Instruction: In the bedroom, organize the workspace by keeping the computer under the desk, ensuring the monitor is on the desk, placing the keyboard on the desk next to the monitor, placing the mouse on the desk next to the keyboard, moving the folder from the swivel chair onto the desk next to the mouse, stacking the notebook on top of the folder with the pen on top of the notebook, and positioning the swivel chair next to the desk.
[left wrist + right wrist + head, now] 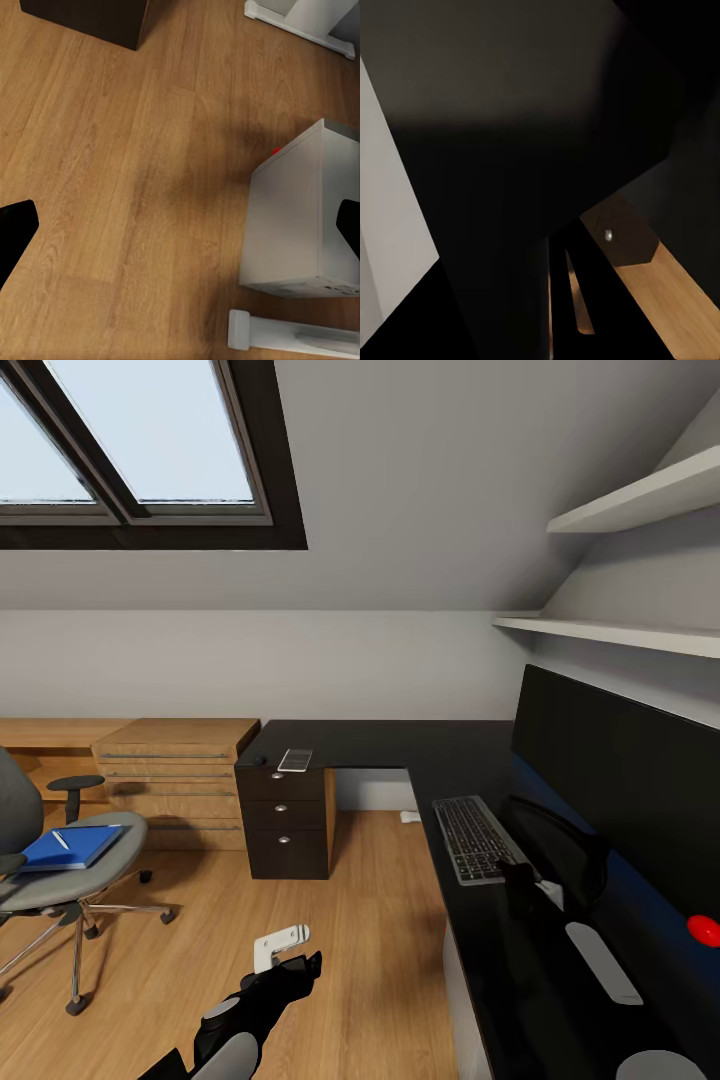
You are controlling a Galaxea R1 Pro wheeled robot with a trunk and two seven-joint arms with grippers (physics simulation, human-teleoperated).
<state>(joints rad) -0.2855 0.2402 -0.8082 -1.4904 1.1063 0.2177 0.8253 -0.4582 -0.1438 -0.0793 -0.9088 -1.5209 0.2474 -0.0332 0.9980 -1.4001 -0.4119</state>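
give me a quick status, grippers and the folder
Left gripper open, empty, high over the floor. Right gripper state unclear. Folder on the swivel chair seat, pen on top. Keyboard on desk.

Daylight from the skylight [130,440] evenly brightens the room; the computer [300,217] casts soft floor shadow; the right wrist view is murky.

Black desk [400,745] with keyboard [476,840], monitor [610,770]; folder [70,848] on swivel chair [85,875].
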